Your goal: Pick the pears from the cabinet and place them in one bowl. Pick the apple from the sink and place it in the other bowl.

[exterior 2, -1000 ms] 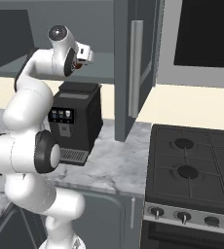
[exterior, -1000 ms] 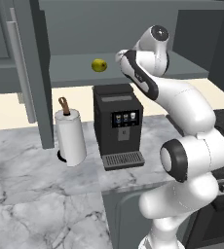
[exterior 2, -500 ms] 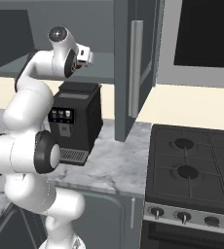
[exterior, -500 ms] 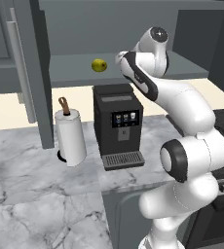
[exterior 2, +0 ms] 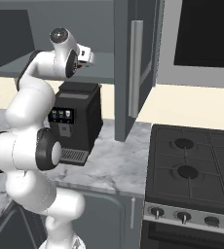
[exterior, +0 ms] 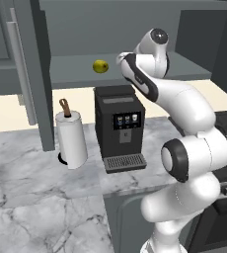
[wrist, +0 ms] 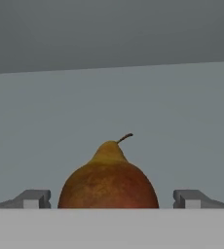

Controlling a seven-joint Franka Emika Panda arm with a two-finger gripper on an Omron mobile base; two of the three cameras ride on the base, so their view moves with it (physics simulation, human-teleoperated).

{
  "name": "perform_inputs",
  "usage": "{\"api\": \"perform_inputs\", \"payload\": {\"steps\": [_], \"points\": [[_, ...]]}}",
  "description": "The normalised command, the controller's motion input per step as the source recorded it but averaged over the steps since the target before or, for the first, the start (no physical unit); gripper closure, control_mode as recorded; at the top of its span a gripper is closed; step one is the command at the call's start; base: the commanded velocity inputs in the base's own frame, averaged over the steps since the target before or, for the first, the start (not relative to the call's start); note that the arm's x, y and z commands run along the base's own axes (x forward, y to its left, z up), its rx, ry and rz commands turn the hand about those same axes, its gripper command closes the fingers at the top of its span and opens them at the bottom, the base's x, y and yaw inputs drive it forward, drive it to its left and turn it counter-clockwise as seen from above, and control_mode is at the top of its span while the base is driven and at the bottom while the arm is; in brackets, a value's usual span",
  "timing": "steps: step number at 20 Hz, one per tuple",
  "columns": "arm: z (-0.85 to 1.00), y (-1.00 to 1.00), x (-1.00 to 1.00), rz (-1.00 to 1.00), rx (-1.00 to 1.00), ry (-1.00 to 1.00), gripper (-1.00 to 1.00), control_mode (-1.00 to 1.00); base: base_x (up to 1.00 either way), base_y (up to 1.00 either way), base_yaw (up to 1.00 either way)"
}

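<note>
A white robot arm is reaching into the open cabinet (exterior: pixel 135 69) in a simulated kitchen, its gripper (wrist: pixel 111 199) lining up on the brownish-red pear (wrist: pixel 109 181). In the hand view the fruit is sitting upright on the grey shelf, stem pointing toward 1 o'clock, squarely between the two fingertips (wrist: pixel 33 199), which are standing wide apart at 9 and 3 o'clock of the pear with clear gaps on both sides; the gripper is spread open and holding nothing.

In the left base view the yellow-green pear (exterior: pixel 100 66) is resting on the same shelf, at about 9 o'clock from the arm's wrist and well apart from it. Directly below the shelf a black coffee machine (exterior: pixel 119 127) is standing on the marble counter (exterior: pixel 31 197), with a paper towel roll (exterior: pixel 71 140) just beside it at 9 o'clock. In the right base view a gas stove (exterior 2: pixel 194 170) is sitting at 3 o'clock of the counter.

Judging from this, the task is barely under way: neither pear is lifted yet, and the apple and both bowls are all waiting their turn.
</note>
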Motion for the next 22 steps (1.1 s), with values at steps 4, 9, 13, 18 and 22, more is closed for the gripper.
{"api": "perform_inputs", "payload": {"steps": [4,9,13,18,22], "points": [[-0.04,0.00,0.16,0.00,0.00,0.00,-1.00,-1.00,0.00,0.00,0.00],[-0.06,0.03,0.15,0.00,0.00,0.00,-1.00,-1.00,0.00,0.00,0.00],[-0.07,0.05,0.09,0.00,0.00,0.00,1.00,-1.00,0.00,0.00,0.00],[-0.07,0.04,0.02,0.00,0.00,-0.02,1.00,-1.00,0.00,0.00,0.00],[-0.04,0.04,-0.26,0.00,0.00,-0.19,1.00,-1.00,0.00,0.00,0.00]]}}
